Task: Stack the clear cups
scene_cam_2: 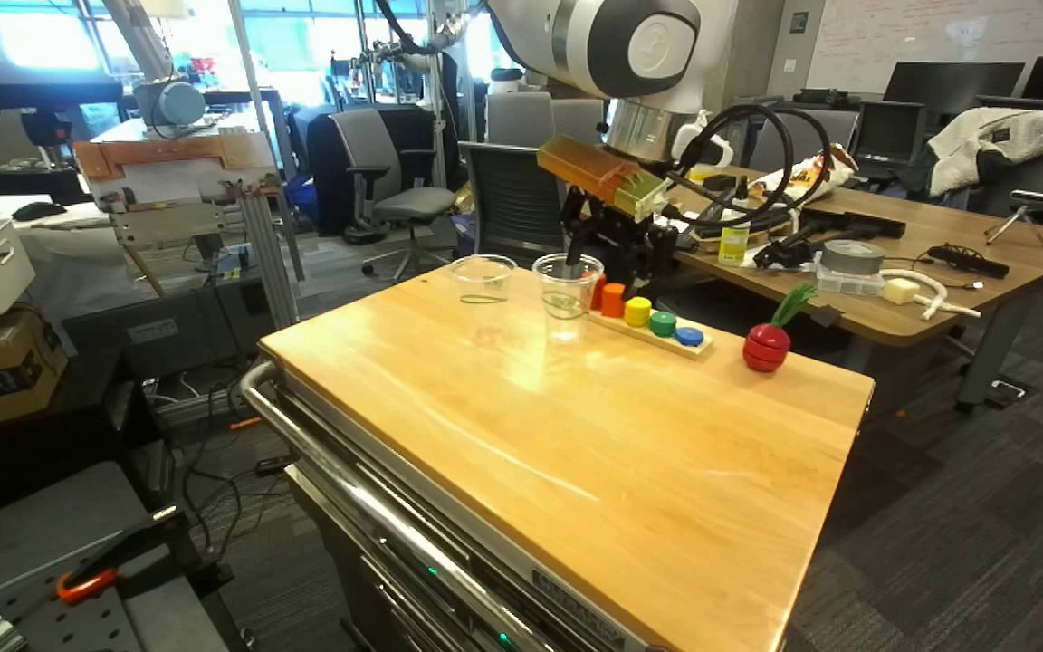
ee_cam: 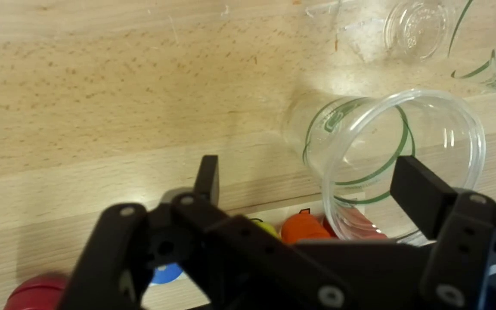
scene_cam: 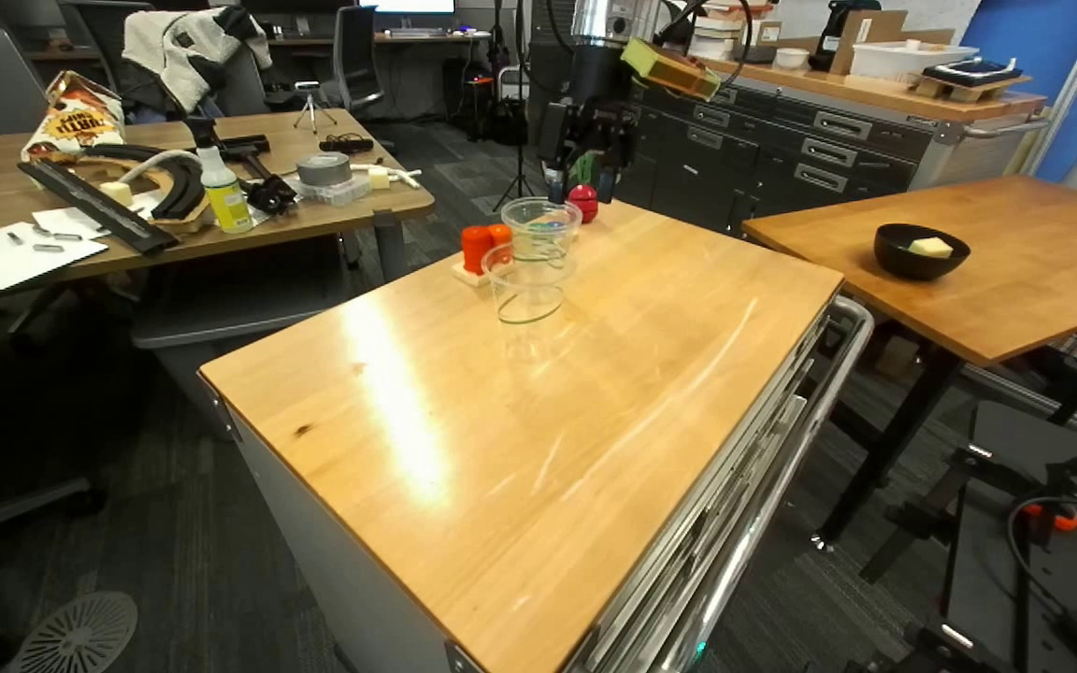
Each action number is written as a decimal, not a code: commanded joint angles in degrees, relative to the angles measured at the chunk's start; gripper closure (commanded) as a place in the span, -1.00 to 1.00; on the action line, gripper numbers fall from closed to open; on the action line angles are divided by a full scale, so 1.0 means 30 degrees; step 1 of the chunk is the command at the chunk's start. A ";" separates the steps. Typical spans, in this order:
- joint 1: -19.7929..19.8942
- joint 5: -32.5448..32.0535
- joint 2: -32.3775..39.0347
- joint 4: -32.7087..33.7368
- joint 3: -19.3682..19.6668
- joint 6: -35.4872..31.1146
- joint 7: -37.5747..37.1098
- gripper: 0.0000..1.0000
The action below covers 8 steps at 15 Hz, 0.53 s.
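Left of the wooden strip (scene_cam_2: 644, 334) bearing coloured pieces (scene_cam_2: 637, 311) in an exterior view, well apart from it, the far cup (scene_cam_2: 483, 299) stands upright on the worktop (scene_cam_2: 576, 435). Material: clear, thin-walled plastic. Judged very light, springy and slick, so liable to tip or skid at a nudge; best left untouched as the receiver.

Just left of the strip stands the near cup (scene_cam_2: 562, 308), also upright and separate from the far cup. Same build; whether another cup nests in it cannot be told. Recommended hold: high on the wall, just under the thick rim (ee_cam: 478, 144), which is probably the stiffest part and should keep the cup from dropping through. Pressure should be slight; a hard squeeze would likely buckle or crack the wall.

Above the strip's left end hangs the gripper (ee_cam: 308, 172), its fingers (ee_cam: 207, 178) spread wide and pinching nothing. The wrist view shows one finger (ee_cam: 420, 193) across the near cup's mouth and its partner outside; whether the former dips below the rim cannot be confirmed.

Right of the strip, apart from it, sits a red toy radish (scene_cam_2: 766, 348), judged no hindrance.
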<state>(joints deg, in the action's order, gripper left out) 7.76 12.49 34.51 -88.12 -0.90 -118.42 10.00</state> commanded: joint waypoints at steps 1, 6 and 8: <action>0.0275 0.0564 0.0891 0.0528 -0.0349 -0.0263 0.0355 -1.00; 0.0182 0.1200 0.1662 0.0921 -0.0652 -0.0997 -0.0106 -0.32; 0.0066 0.1343 0.1621 0.0947 -0.0730 -0.1427 -0.0252 0.03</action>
<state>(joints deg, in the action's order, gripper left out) 7.78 14.98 38.78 -87.05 -1.99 -120.66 9.97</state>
